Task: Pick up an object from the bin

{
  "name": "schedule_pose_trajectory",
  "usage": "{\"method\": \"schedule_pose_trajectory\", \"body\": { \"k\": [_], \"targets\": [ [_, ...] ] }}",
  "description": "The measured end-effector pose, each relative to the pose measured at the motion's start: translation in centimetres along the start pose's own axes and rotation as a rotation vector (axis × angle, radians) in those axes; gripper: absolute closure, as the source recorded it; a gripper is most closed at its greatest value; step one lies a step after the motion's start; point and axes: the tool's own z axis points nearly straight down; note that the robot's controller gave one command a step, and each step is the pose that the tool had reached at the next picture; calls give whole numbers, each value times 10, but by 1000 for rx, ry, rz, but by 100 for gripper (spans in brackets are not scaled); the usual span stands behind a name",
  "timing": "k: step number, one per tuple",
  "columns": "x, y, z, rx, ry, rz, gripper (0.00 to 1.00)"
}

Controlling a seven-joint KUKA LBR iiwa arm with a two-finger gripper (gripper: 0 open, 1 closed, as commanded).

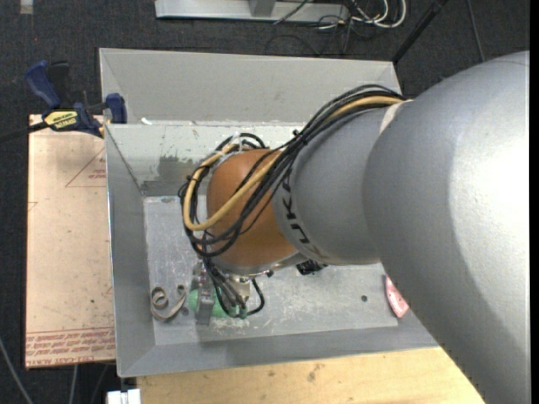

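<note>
Grey arm (354,200) lettered "UK", its hand (216,297) low at a green thing (221,310), opening impossible to tell.

Black letters (292,218) reading "UK" stand on the grey arm (354,192); nothing else is legible.

The big grey arm (421,183) covers the right side of the bin (126,225), and the picture's right edge cuts the arm off. The orange cover (244,209) and the cables (198,200) hide the middle of the bin floor. The pincer (215,297) is mostly hidden under them. A small green thing (226,310) sits by it, too small to name. A pink thing (396,298) peeks from under the arm, partly hidden. A small black thing (308,268) is half hidden there too.
</note>
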Motion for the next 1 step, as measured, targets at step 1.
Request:
{"method": "schedule_pose_trajectory", "body": {
  "k": [1],
  "targets": [
    [0,0,-22,-1,-1,0,100]
  ]
}}
